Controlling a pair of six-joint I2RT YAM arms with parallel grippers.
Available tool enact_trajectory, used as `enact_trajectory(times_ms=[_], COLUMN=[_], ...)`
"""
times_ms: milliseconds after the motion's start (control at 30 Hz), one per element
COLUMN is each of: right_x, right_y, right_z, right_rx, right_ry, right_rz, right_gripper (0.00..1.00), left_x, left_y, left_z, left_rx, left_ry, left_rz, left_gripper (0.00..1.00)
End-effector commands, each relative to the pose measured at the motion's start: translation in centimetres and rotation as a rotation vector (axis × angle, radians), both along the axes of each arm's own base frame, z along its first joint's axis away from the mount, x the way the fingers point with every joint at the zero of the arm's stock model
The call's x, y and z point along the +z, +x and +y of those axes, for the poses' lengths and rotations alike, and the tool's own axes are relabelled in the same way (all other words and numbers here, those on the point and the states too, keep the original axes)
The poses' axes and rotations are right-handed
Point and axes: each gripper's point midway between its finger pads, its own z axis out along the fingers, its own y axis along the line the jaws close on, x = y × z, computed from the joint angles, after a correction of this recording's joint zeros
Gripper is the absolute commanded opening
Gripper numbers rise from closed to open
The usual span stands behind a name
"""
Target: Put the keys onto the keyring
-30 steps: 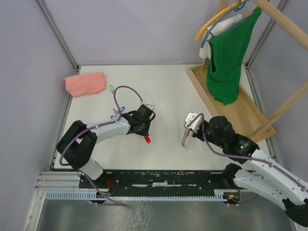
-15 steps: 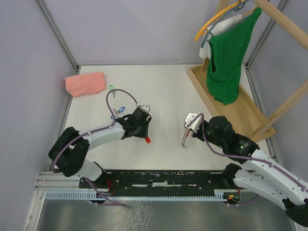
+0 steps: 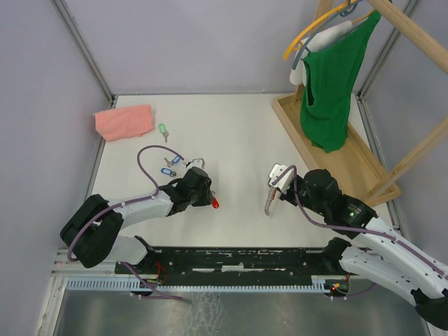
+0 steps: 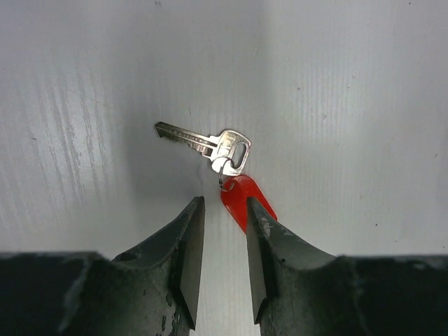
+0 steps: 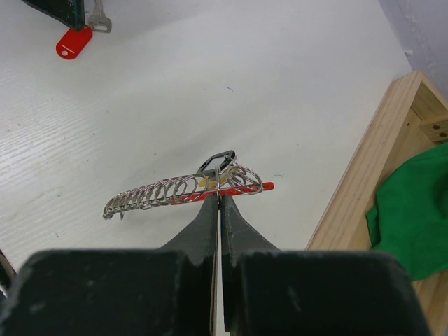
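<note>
The red-tagged key (image 4: 234, 178) lies flat on the white table, its silver blade pointing left. My left gripper (image 4: 225, 203) stands open just short of it, the red tag (image 3: 214, 204) touching the tip of its right finger. Nothing sits between the jaws. Two blue-tagged keys (image 3: 169, 166) lie beyond the left arm and a green-tagged key (image 3: 162, 129) farther back. My right gripper (image 5: 218, 197) is shut on the keyring (image 5: 182, 190), a row of wire loops on a red band with a black tag, held well above the table (image 3: 268, 199).
A folded pink cloth (image 3: 124, 121) lies at the back left. A wooden rack base (image 3: 294, 126) runs along the right side, with a green garment (image 3: 332, 84) hanging over it. Purple cable (image 3: 143, 157) loops over the left arm.
My left jaws have opened and the left arm has drawn back toward the near left, uncovering the blue keys. The red key has stayed in place. The right arm has not moved.
</note>
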Motion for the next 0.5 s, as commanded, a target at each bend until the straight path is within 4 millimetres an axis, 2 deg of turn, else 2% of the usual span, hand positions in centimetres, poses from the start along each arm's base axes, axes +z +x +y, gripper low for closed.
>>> enact_trajectory(times_ms=[0,467], right_x=[2.08,1.94], right_y=[0.42,0.38], right_z=[0.50,0.63], right_rx=[-0.004,0.002], right_ry=[0.061,0.059], right_rz=[-0.061,-0.056], right_gripper=[0.00,0.01], left_x=[1.59,0.75], left_y=[1.89,2.25], left_z=[-0.80,-0.28], left_rx=[0.084,0.121], left_ry=[-0.092,-0.078], left_rz=[-0.077,-0.085], left_gripper=[0.36,0.28])
